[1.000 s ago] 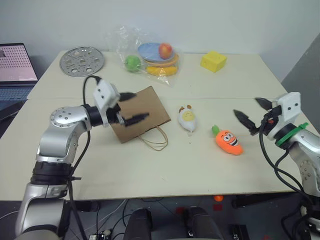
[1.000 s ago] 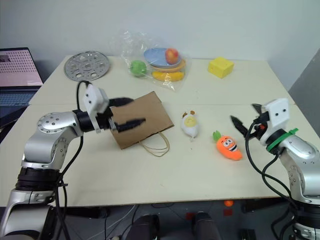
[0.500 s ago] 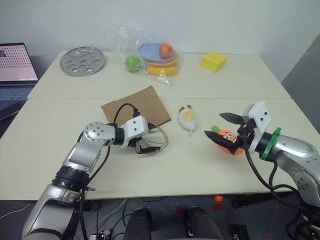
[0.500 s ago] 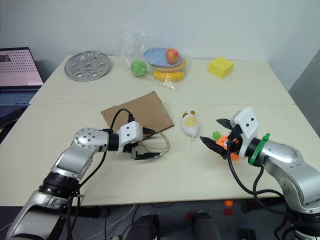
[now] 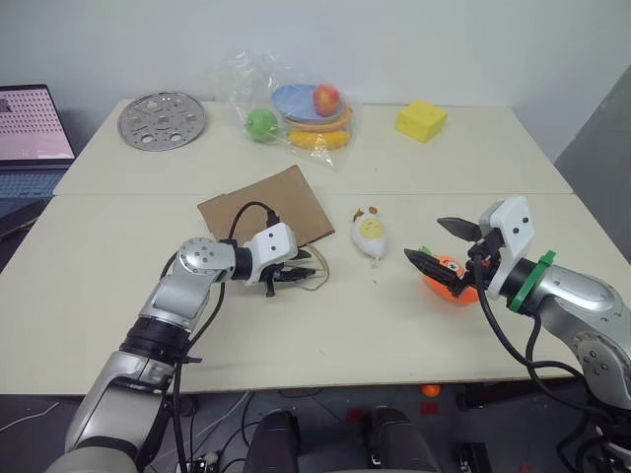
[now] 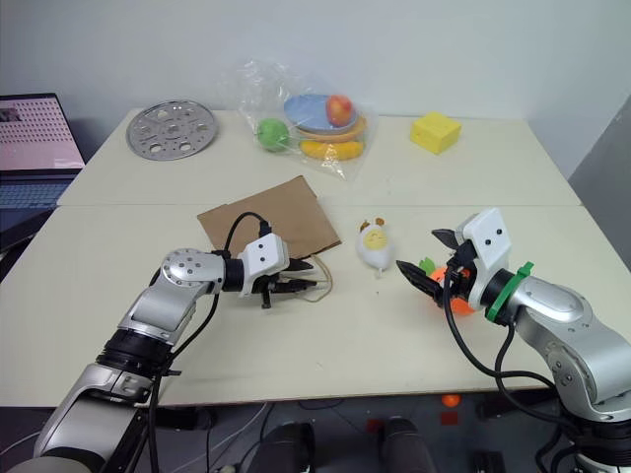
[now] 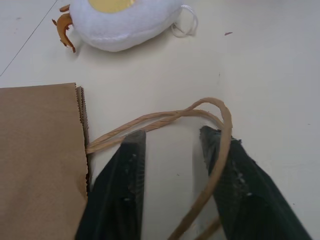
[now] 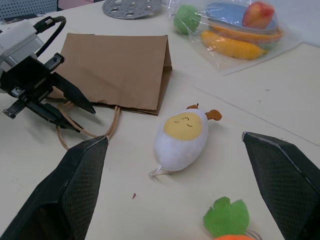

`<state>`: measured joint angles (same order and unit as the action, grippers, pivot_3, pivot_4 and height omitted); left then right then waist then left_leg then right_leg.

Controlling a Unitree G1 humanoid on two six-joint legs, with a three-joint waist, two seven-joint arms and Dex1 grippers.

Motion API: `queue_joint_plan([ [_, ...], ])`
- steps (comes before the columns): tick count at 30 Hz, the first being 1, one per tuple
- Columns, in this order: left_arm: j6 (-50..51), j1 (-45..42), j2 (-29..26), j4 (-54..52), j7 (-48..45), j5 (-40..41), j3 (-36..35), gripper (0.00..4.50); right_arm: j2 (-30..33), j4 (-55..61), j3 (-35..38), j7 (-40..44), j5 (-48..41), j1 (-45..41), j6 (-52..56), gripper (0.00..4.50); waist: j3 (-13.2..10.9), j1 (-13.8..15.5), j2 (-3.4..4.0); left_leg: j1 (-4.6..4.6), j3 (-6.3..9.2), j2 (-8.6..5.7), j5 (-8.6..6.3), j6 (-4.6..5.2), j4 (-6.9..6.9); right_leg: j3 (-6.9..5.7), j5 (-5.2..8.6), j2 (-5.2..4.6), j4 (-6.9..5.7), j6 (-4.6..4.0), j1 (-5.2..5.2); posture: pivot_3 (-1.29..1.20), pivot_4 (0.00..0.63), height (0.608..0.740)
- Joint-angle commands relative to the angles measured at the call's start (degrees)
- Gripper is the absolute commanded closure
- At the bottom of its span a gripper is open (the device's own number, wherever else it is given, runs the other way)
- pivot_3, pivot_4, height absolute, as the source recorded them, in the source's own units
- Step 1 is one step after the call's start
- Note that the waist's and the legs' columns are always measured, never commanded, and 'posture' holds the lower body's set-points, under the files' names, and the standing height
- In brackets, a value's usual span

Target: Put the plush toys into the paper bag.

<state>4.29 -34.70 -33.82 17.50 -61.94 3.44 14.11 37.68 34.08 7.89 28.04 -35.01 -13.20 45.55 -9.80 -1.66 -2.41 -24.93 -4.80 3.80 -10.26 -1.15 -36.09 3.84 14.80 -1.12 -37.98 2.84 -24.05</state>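
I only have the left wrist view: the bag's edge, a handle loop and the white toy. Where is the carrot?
Observer: The carrot lies on the table, on the robot's right of the egg toy, just under the right gripper.
Operator: Does that gripper have it?
Observer: No. Its jaws stand wide open over the carrot, not closed on it.
Operator: Is the bag upright?
Observer: No. The paper bag lies flat on the table, handle end toward the robot, with the left gripper at the handles.
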Motion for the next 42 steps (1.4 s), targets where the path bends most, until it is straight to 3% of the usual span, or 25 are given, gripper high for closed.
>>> queue_joint_plan([
  [1,-0.9,-1.8,-0.4,-0.5,-0.9,0.6,-1.5,3.85,-0.2,1.7,1.4,-0.1,0.0,0.0,-1.4,0.0,0.0,0.0,0.0,0.0,0.0,0.0,0.0,0.0,0.0,0.0,0.0,0.0,0.0,0.0,0.0,0.0,0.15,0.74],
  [3,-1.1,-2.2,-0.6,-0.3,-1.6,0.8,-1.7,4.45,-0.2,1.5,1.1,0.0,0.4,0.1,-1.9,0.0,0.0,0.0,0.0,0.0,0.0,0.0,0.0,0.0,0.0,0.0,0.0,0.0,0.0,0.0,0.0,0.0,0.15,0.74],
  [7,-0.1,-3.8,-0.7,0.0,-3.2,2.7,-3.1,4.45,-0.8,1.2,0.6,-0.2,0.7,-0.4,-2.4,0.0,0.0,0.0,0.0,0.0,0.01,0.0,0.0,0.0,0.0,-0.01,0.0,0.0,0.0,0.0,0.0,0.0,0.15,0.74],
  [15,17.6,-12.8,0.4,-1.6,-6.5,16.6,-11.9,4.45,-5.9,-4.4,-8.1,-0.8,5.4,-6.6,-4.9,0.0,0.0,-0.2,-0.01,-0.01,0.02,-0.01,0.01,0.02,-0.05,-0.03,-0.02,0.02,-0.01,0.04,0.0,0.0,0.15,0.74],
  [18,22.7,-14.8,-0.2,-2.9,-7.8,20.3,-13.9,4.5,-9.4,-7.6,-10.0,-1.4,6.6,-10.2,-5.7,0.63,0.0,-0.3,0.0,-0.02,0.04,0.01,0.01,0.02,-0.03,-0.03,-0.02,0.07,-0.05,0.05,-0.03,0.0,0.15,0.74],
  [29,25.6,-12.4,-0.4,-7.8,-6.1,22.8,-15.5,4.5,-23.0,-29.1,-20.0,-0.8,17.4,-22.5,-15.7,4.47,0.0,-0.3,0.0,-0.02,0.06,0.05,0.01,0.02,-0.02,-0.1,0.0,0.1,-0.11,0.06,-0.04,0.0,0.15,0.74],
  [34,27.1,-11.1,-0.6,-10.0,-5.3,24.6,-16.9,4.5,-31.8,-43.0,-22.9,-0.3,21.1,-26.4,-22.1,4.47,0.0,-0.3,0.0,-0.02,0.07,0.06,0.01,0.01,0.0,-0.12,-0.01,0.1,-0.13,0.06,-0.05,0.0,0.15,0.74],
  [42,31.0,-10.9,-1.0,-14.4,-2.1,29.5,-21.1,4.5,-38.2,-59.1,-24.9,-1.5,28.0,-30.4,-28.4,4.47,0.0,-0.3,0.0,-0.06,0.08,0.06,0.01,0.0,-0.01,-0.15,-0.02,0.08,-0.15,0.06,-0.05,0.0,0.15,0.74],
])
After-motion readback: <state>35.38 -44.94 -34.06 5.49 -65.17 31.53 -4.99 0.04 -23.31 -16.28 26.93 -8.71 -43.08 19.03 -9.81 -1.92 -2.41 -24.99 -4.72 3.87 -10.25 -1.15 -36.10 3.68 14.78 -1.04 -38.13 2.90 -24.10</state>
